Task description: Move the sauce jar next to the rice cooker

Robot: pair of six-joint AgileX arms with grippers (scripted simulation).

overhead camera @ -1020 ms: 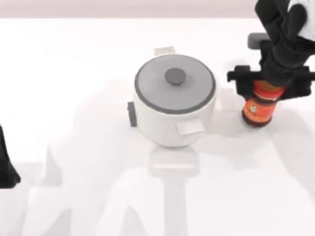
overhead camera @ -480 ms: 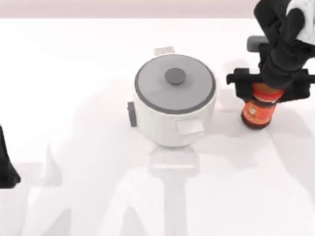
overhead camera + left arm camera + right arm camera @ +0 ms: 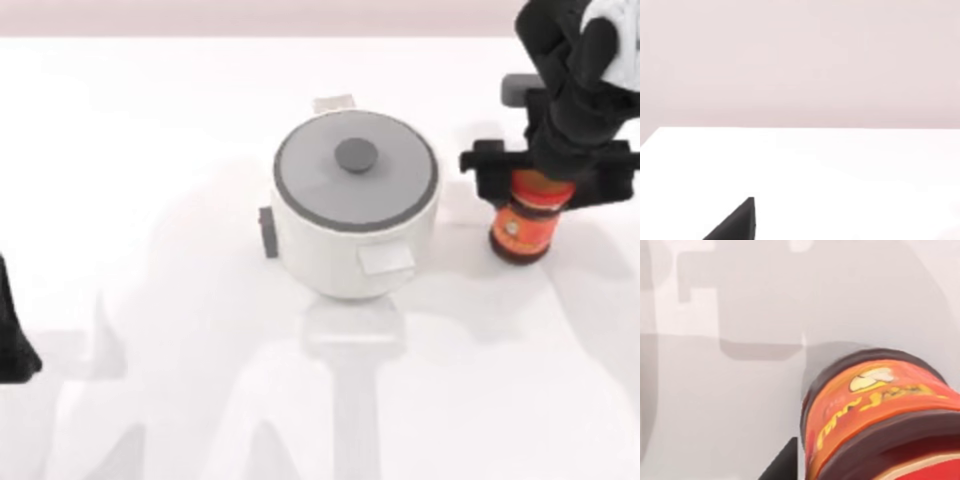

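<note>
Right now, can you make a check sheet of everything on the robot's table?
Surface: white table, bare apart from shadows.
Job's things: rice cooker stands upright mid-table, grey lid on. Sauce jar stands to its right, a gap between them; orange label shows in the right wrist view.
Clutter: nothing seen.
Grippers: right gripper sits over the jar's lid end, fingers on either side of it; whether they grip cannot be told. Left arm parked at the table's left edge; only its gripper's dark fingertip is in view.
Cables: nothing seen.
Surroundings: plain pale wall behind the table.
</note>
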